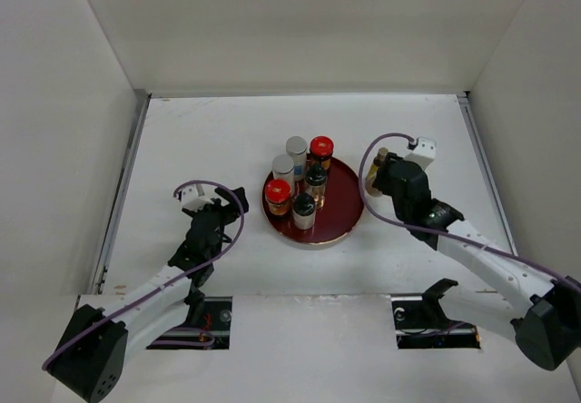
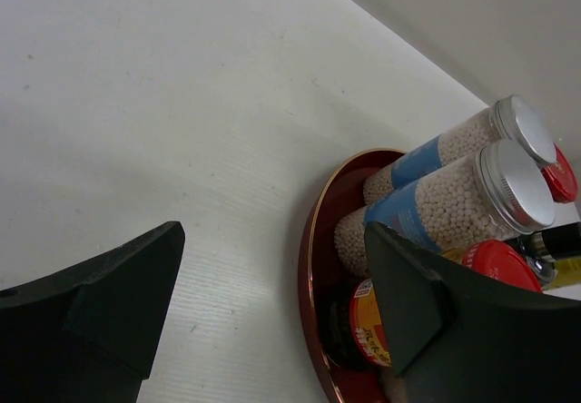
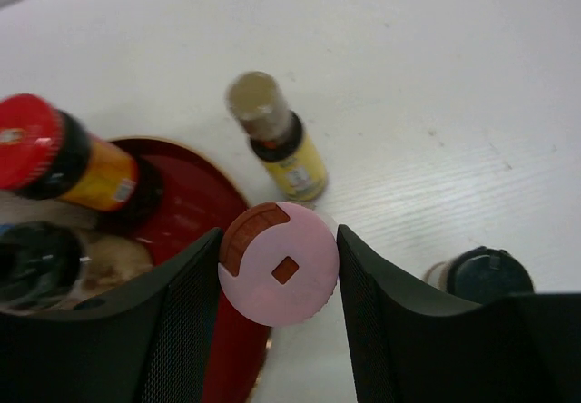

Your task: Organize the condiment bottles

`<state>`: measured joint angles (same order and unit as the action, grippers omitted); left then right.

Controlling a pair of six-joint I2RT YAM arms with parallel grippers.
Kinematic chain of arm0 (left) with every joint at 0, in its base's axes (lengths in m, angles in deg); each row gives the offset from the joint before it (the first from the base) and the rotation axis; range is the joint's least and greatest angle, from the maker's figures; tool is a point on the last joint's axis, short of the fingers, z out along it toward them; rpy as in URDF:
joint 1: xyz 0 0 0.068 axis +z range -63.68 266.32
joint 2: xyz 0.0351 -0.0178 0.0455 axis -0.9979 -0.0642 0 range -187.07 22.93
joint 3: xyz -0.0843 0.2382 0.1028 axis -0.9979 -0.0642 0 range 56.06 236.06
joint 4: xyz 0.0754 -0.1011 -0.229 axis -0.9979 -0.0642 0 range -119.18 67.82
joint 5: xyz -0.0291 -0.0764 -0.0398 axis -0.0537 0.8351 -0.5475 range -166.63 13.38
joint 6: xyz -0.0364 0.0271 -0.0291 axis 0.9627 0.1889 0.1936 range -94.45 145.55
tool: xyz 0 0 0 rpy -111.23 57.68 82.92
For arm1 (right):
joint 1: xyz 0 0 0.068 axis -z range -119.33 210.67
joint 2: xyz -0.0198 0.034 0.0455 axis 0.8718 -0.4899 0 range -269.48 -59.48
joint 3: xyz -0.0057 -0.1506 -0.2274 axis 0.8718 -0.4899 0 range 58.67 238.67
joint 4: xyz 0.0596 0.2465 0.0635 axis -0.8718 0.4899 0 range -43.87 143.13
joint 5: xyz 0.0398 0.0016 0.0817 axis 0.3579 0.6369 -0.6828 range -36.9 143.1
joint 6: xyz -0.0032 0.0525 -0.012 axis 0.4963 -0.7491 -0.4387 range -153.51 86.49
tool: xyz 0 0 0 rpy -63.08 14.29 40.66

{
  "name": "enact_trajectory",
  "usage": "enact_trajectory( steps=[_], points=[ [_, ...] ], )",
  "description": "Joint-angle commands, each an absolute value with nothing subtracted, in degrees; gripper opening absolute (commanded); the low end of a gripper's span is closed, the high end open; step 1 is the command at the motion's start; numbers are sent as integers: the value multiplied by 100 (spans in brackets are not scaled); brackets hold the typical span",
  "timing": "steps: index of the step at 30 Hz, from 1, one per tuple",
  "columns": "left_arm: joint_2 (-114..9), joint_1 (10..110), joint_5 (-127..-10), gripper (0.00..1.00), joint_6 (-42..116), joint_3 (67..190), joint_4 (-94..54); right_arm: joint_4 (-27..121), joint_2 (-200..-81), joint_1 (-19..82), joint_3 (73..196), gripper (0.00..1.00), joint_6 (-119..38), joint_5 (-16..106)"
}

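Observation:
Several condiment bottles stand on the round dark red tray (image 1: 342,212): two silver-capped (image 1: 296,146), two red-capped (image 1: 277,191) and two black-capped (image 1: 303,205). My right gripper (image 1: 376,174) is just right of the tray. In the right wrist view it (image 3: 279,267) is shut on a pink-capped bottle (image 3: 280,262) over the tray's edge (image 3: 195,208). Beyond it a yellow-labelled bottle (image 3: 277,140) and a black-capped bottle (image 3: 481,276) stand on the table. My left gripper (image 1: 231,196) is open and empty left of the tray. In its own view it (image 2: 272,303) faces bare table, with the silver-capped bottles (image 2: 454,205) off to the right.
White walls enclose the table on the left, back and right. The table's near edge has two cut-outs (image 1: 204,317) by the arm bases. A purple cable (image 1: 386,140) loops above the right wrist.

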<state>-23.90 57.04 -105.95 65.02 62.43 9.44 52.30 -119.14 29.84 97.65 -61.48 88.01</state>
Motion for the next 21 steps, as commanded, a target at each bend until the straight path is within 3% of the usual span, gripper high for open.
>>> enact_trajectory(
  steps=[1, 9, 17, 21],
  points=[
    [-2418, 5718, -10624, 80, 6537, 6274, 1227, 5184, -11784, 2601, 10226, 39, -6041, 8817],
    [-2550, 5657, -10616, 80, 6519, 6300, 1262, 4781, -12907, 1792, 10543, 39, -6172, 8588],
    [-2516, 5648, -10607, 80, 6502, 6283, 1262, 4472, -13708, 1607, 10754, 40, -6155, 8571],
    [-2436, 5683, -10624, 80, 6502, 6265, 1271, 4490, -13849, 1607, 10710, 60, -6190, 8562]
  ],
)
